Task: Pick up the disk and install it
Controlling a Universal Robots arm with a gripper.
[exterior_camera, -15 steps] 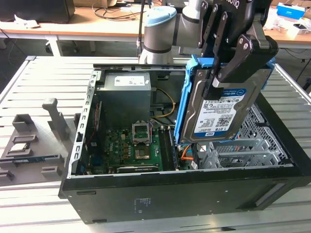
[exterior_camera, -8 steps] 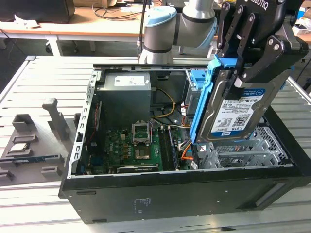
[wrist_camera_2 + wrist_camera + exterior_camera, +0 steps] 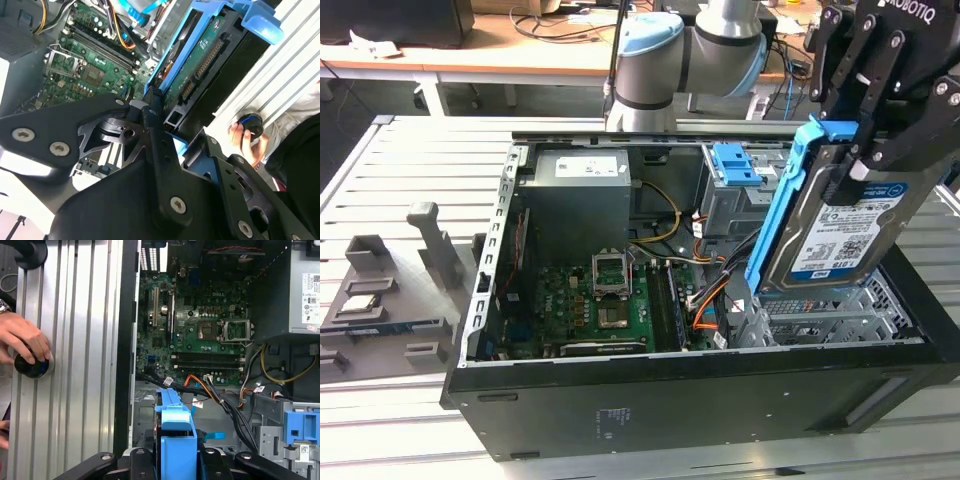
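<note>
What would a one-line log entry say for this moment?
end effector: shut on disk | disk: lifted, tilted, over open computer case drive cage | person's hand: on dark knob, on table beside case

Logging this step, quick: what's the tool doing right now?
Tool: closed on the disk, held tilted above the open computer case.

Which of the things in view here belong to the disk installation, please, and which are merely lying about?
Belonging to the job:
- silver-grey metal hard drive in its bright blue plastic bracket, gripped by the black gripper
- open black computer case
- perforated metal drive cage

Lying about:
- grey plastic fixture tray
- person's hand on a round black knob
</note>
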